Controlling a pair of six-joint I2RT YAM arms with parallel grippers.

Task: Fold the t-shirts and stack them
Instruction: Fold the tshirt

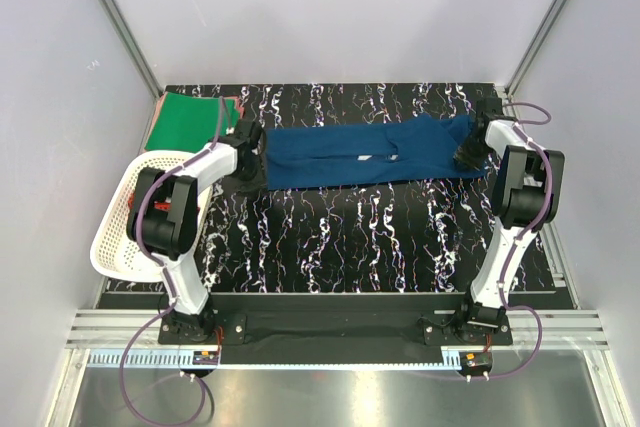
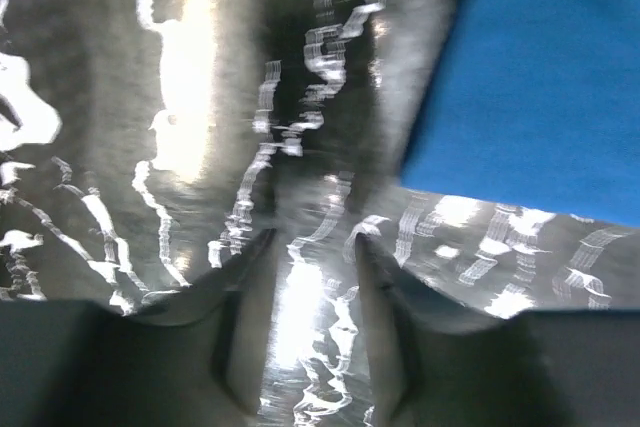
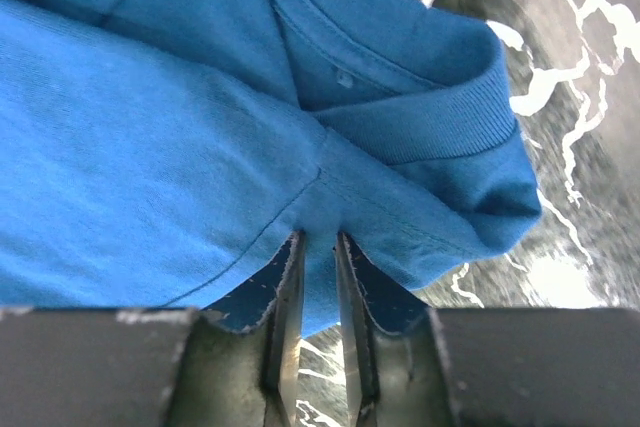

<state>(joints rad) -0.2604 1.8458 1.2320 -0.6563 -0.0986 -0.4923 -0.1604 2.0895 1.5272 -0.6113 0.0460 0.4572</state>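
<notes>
A white plastic lattice basket (image 1: 112, 232) sits at the left edge of a black table (image 1: 350, 237) veined with white. Plain white walls (image 1: 340, 7) enclose it.

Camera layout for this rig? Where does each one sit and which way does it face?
Top external: above and behind the bases, looking down at the table; left arm and right arm show whole, blue t-shirt laid out between them.
Left wrist: on the left arm, facing the tabletop; left gripper open, empty.
Right wrist: on the right arm, close on the shirt's collar; right gripper slightly open over the cloth.
Shared: all three show the blue t-shirt.
</notes>
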